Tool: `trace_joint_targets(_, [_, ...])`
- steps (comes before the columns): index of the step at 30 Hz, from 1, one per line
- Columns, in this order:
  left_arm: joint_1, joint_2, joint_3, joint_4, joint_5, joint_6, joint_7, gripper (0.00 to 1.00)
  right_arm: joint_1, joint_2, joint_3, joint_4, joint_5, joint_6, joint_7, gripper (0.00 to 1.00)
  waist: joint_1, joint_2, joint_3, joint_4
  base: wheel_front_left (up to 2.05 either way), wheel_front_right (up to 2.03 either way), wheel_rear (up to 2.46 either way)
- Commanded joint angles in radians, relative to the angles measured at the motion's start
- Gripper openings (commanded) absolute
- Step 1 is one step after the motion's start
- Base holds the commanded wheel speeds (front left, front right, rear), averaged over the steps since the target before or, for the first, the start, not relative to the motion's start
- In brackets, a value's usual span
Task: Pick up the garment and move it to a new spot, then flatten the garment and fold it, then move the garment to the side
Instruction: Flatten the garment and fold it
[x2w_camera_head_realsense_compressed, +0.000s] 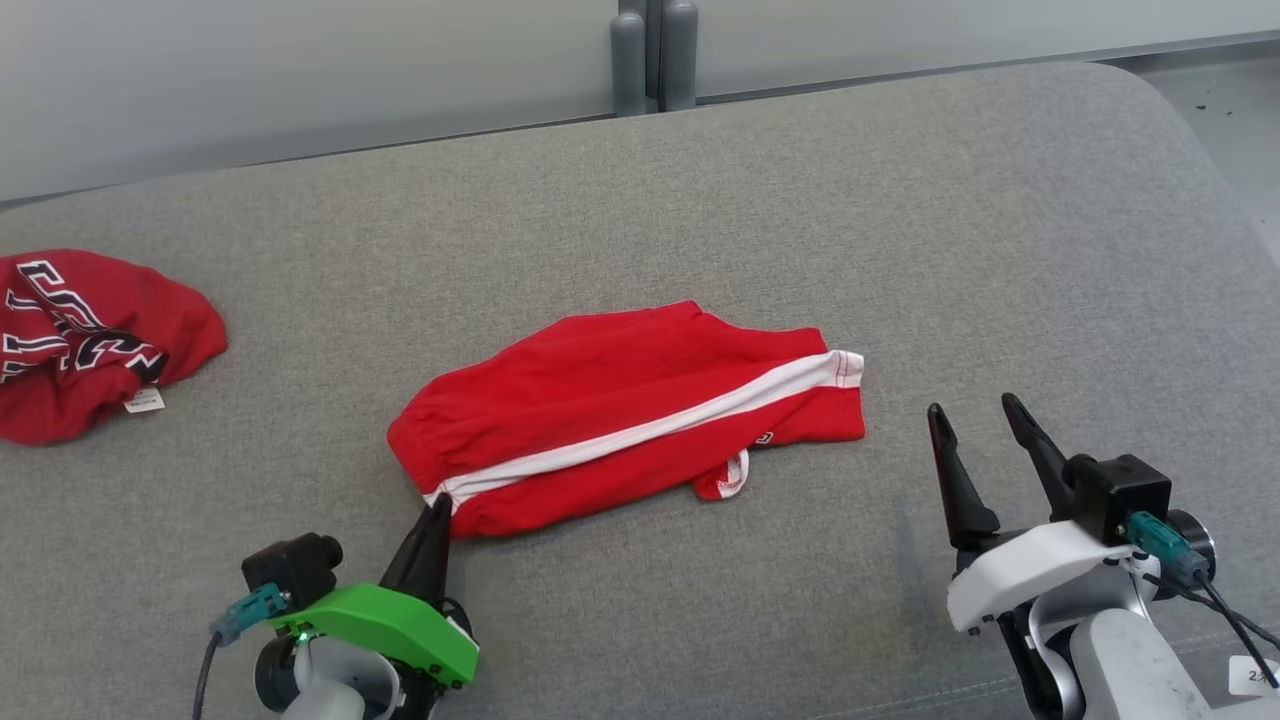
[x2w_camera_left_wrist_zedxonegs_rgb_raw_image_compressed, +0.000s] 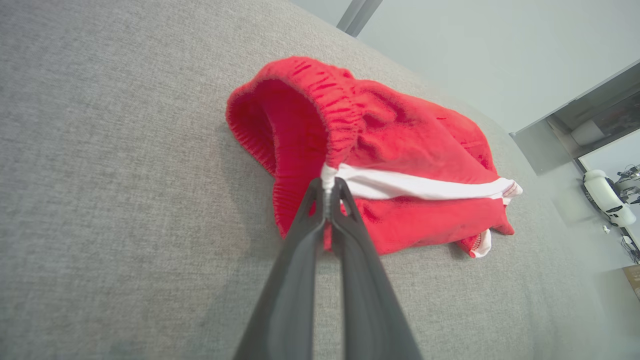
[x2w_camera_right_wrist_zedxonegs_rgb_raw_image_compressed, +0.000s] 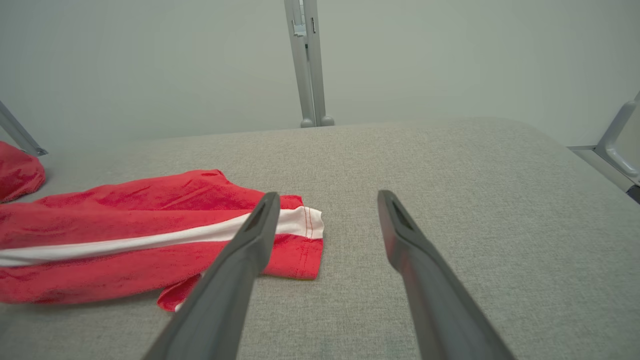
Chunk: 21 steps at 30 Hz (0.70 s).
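Your left gripper (x2w_camera_head_realsense_compressed: 438, 503), at the lower left of the head view, is clenched on the red shorts with a white side stripe (x2w_camera_head_realsense_compressed: 620, 395). In the left wrist view its two dark fingers (x2w_camera_left_wrist_zedxonegs_rgb_raw_image_compressed: 300, 260) meet at the tips and pinch the ribbed waistband right where the white stripe ends.

The shorts lie crumpled in the middle of the head view on the grey woven cushion (x2w_camera_head_realsense_compressed: 760, 190). Their waistband end points to the lower left and the leg hem to the right.

Your right gripper (x2w_camera_head_realsense_compressed: 970, 408), at the lower right, is released: its fingers stand spread with nothing between them. It sits over bare cushion near the hem and apart from the cloth.

A second red garment with black-and-white lettering (x2w_camera_head_realsense_compressed: 90, 345) sits bunched at the left edge, well apart from the shorts. Two grey upright posts (x2w_camera_head_realsense_compressed: 655, 55) stand behind the cushion at the top centre.
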Motion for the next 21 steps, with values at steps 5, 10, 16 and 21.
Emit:
trace_joint_targets(5, [-0.012, 0.03, 0.03, -0.026, -0.006, 0.024, -0.019, 0.0, -0.042, -0.039, 0.009, 0.074, 0.021, 0.0, 0.034, 1.0, 0.0, 0.0, 0.015, 0.006, 0.0, 0.0, 0.0])
trace_joint_targets(10, [-0.023, 0.041, 0.042, -0.028, -0.008, 0.039, -0.015, 0.0, -0.111, -0.062, 0.083, 0.172, 0.104, 0.0, 0.081, 1.0, 0.0, 0.0, 0.031, 0.012, 0.0, 0.0, 0.0])
trace_joint_targets(16, [-0.034, 0.046, 0.045, -0.01, -0.007, 0.044, -0.019, 0.0, -0.193, -0.091, 0.193, 0.258, 0.222, 0.0, 0.119, 0.95, 0.0, 0.0, 0.049, 0.02, 0.0, 0.0, 0.0])
trace_joint_targets(21, [-0.046, 0.044, 0.042, 0.002, -0.01, 0.038, -0.025, 0.0, -0.252, -0.106, 0.274, 0.326, 0.258, 0.0, 0.108, 0.78, 0.0, 0.0, 0.06, 0.03, 0.0, 0.0, 0.0])
